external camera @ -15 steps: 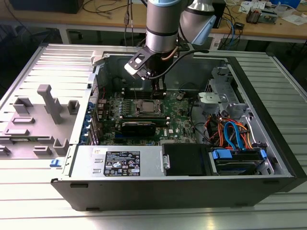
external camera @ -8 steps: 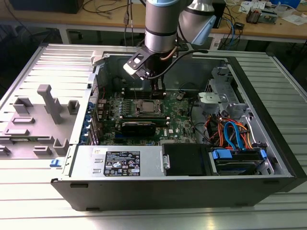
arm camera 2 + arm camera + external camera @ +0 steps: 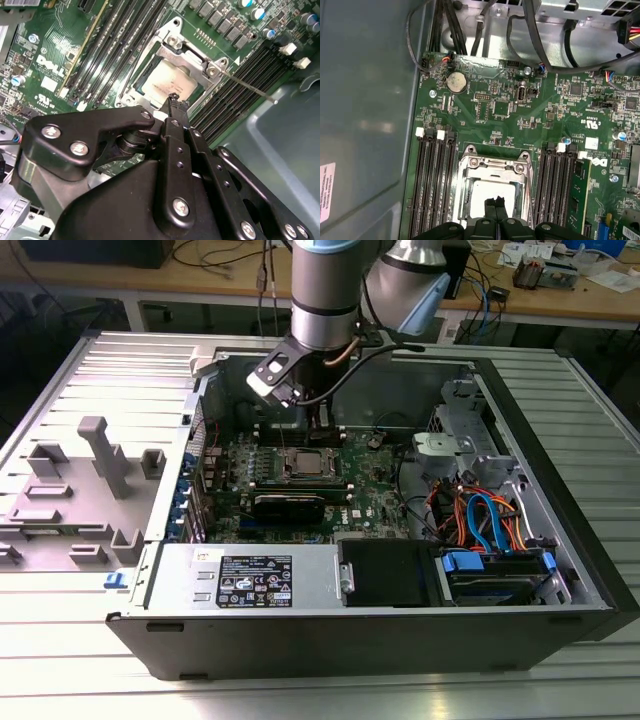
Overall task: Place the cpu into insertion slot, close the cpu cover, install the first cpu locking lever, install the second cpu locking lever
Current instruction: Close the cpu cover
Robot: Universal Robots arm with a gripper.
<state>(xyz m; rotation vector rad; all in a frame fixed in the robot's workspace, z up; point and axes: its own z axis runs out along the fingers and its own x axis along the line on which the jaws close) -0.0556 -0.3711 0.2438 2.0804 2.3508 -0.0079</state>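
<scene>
The cpu (image 3: 487,192) lies flat, metal top up, framed by the cover (image 3: 495,167). The cpu is square, so it has no long axis, and its edges run parallel to the memory slots (image 3: 432,190) on both sides. The insertion slot beneath it is hidden. In the exterior view the cpu (image 3: 305,465) sits mid-board, towards the exterior view's left of the cable bundle (image 3: 480,515).

The cover is a thin, dull silver frame with a big square window and screws at its corners, and it lies down over the chip. In the first wrist view its near edge is cut off by the gripper (image 3: 495,204).

The black fingers (image 3: 176,107) are pressed together with nothing between them, and their tips hang just over the cpu's edge. I cannot tell whether they touch it.

In the second wrist view a thin, straight wire lever (image 3: 250,90) runs from the cover's corner across the slots. Whether it is raised or latched is hard to judge.

The board (image 3: 520,125) is green and densely populated, with a round coin cell (image 3: 456,81) at its far end. The grey steel case (image 3: 400,620) lies open on a ribbed metal desk (image 3: 600,390).
</scene>
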